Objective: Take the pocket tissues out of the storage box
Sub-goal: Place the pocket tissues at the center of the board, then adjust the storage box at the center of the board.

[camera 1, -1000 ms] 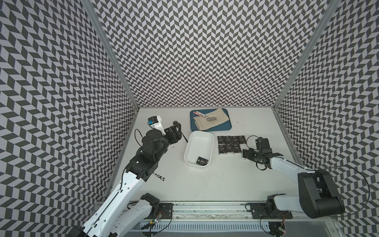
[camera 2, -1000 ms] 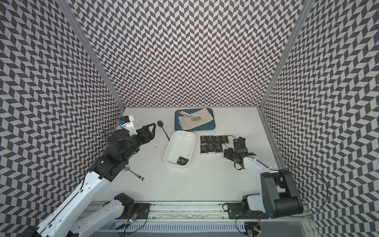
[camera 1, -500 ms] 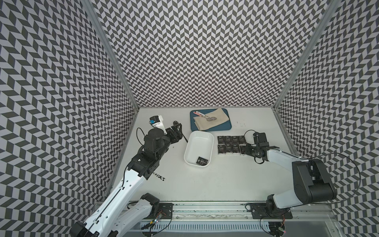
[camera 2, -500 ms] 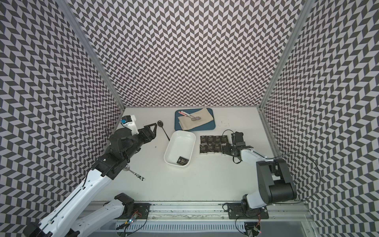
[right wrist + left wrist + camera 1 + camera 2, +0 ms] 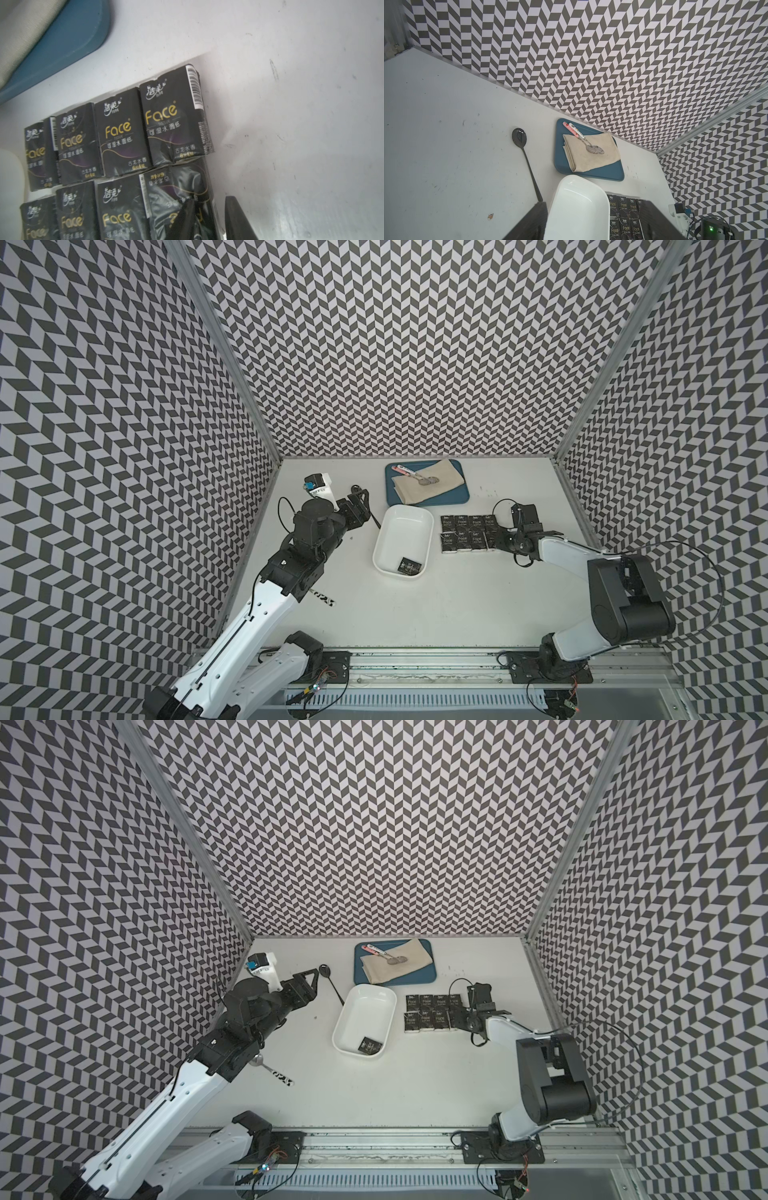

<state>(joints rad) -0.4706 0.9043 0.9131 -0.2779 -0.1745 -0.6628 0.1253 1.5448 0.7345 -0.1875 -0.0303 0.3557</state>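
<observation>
The white, shallow plastic storage box point(image 5: 401, 531) sits mid-table with one black "Face" tissue packet point(image 5: 411, 566) inside, down in its five o'clock corner. Eight more black pocket tissue packets point(image 5: 467, 533) lie on the table at the box's three o'clock, in two touching rows of four. The right gripper point(image 5: 210, 200) is low at their outer end, fingers a little apart, one over the last packet (pinching or only resting, I cannot tell). At ten o'clock the left gripper point(image 5: 309, 979) hangs with fingers spread, grasping nothing. A flat blue tray point(image 5: 461, 499) lies at twelve.
</observation>
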